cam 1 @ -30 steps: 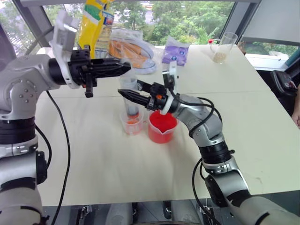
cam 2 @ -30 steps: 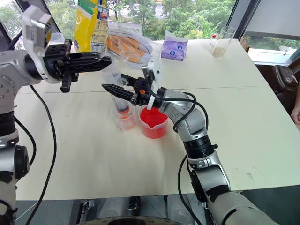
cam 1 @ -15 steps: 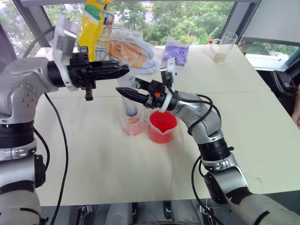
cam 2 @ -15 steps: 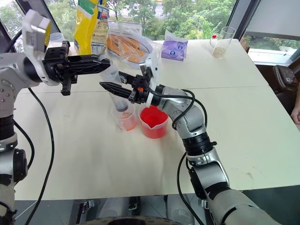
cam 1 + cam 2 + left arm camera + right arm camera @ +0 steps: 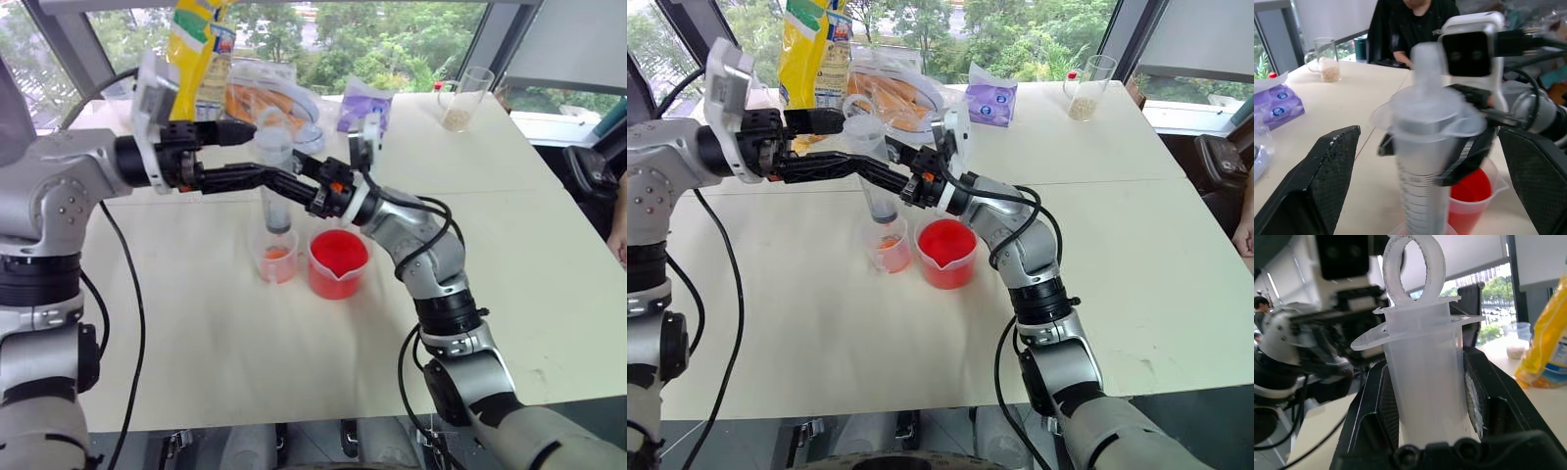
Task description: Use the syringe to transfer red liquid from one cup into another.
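Note:
The syringe (image 5: 276,181) stands upright with its tip down in the small clear cup (image 5: 277,262), which holds a little orange-red liquid. My right gripper (image 5: 286,180) is shut on the syringe's barrel (image 5: 1425,382), just under the flange and plunger ring (image 5: 1410,269). Coming in from the left, my left gripper (image 5: 1428,131) is open, one finger (image 5: 1327,171) on each side of the syringe's top and apart from it. The red beaker (image 5: 338,266), full of red liquid (image 5: 339,253), stands right beside the clear cup.
At the table's far side are a yellow bag (image 5: 196,49), a clear bag of orange food (image 5: 279,98), a purple pack (image 5: 364,103) and a glass mug with grains (image 5: 465,98). A person (image 5: 1420,24) sits across the table.
My left gripper has gone from shut to open and has come in toward the syringe, so its fingers now straddle the top. The right gripper keeps its hold in place.

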Tool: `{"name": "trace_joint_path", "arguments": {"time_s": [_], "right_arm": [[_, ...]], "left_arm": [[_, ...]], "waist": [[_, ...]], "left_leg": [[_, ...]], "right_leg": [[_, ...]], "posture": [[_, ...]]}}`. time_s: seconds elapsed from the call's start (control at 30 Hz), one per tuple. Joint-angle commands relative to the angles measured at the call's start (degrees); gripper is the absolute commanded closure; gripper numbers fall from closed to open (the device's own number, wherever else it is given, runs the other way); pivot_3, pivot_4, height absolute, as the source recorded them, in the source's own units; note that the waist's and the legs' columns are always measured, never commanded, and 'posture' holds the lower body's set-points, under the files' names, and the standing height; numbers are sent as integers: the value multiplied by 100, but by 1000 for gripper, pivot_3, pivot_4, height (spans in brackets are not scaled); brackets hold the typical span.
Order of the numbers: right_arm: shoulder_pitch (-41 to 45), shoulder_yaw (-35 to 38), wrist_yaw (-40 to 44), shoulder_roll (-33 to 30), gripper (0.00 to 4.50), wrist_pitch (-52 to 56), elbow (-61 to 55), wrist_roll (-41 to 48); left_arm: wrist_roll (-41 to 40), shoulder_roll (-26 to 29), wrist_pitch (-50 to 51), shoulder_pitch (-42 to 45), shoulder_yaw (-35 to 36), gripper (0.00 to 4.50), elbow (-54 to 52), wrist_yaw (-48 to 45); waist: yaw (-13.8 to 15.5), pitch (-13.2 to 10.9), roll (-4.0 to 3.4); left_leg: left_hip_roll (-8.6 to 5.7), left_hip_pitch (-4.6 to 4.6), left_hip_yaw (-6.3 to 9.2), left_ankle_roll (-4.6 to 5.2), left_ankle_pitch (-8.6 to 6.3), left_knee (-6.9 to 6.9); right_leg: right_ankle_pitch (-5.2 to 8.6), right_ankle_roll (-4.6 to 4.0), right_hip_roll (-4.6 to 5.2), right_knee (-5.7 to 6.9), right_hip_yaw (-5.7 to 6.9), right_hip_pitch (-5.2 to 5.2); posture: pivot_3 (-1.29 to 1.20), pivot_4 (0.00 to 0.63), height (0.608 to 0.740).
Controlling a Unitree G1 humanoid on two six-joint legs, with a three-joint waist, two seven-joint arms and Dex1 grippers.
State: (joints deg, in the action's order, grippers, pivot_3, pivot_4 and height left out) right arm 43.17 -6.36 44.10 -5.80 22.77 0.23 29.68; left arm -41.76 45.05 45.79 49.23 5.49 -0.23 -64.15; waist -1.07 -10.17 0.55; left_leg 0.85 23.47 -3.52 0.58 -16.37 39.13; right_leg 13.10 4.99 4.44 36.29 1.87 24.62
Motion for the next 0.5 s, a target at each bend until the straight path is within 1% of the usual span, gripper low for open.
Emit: {"name": "trace_joint_path", "arguments": {"time_s": [0.03, 0.17, 0.27, 0.4, 0.5], "right_arm": [[-8, 35, 5, 69, 3067, -92, -220, 57], [53, 132, -87, 90, 3067, 73, -304, 175], [301, 367, -250, 4, 3067, 413, -436, 438], [1156, 997, -856, -402, 3067, 1301, -339, 817], [1959, 1502, -1394, -969, 3067, 2312, 38, 1091]], "left_arm": [[-52, 193, -11, 135, 325, 182, -24, 19], [-262, 535, 144, -264, 553, 182, -331, -158], [-428, 604, 238, -501, 643, 182, -559, -189], [-560, 569, 241, -690, 655, 182, -739, -234], [-626, 488, 181, -780, 582, 182, -826, -297]], "waist": [[3, 0, 0], [-13, 0, 0], [9, -1, -1], [31, -3, -2], [31, -3, -2]], "left_leg": [[0, 0, 0, 0, 0, 0], [0, 0, -1, 0, 0, 0], [2, 0, -1, 0, 0, -2], [-1, 2, 0, -2, 1, 0], [-2, 1, 2, -2, 1, 1]], "right_leg": [[0, 0, 0, 0, 0, 0], [0, 0, 1, -1, -1, 0], [0, -1, 2, -1, 0, 1], [0, -2, 7, -1, 1, 0], [0, -3, 11, -3, 1, -1]], "posture": [[0, 150, 740], [0, 150, 740], [0, 150, 740], [0, 150, 740], [0, 150, 740]]}}
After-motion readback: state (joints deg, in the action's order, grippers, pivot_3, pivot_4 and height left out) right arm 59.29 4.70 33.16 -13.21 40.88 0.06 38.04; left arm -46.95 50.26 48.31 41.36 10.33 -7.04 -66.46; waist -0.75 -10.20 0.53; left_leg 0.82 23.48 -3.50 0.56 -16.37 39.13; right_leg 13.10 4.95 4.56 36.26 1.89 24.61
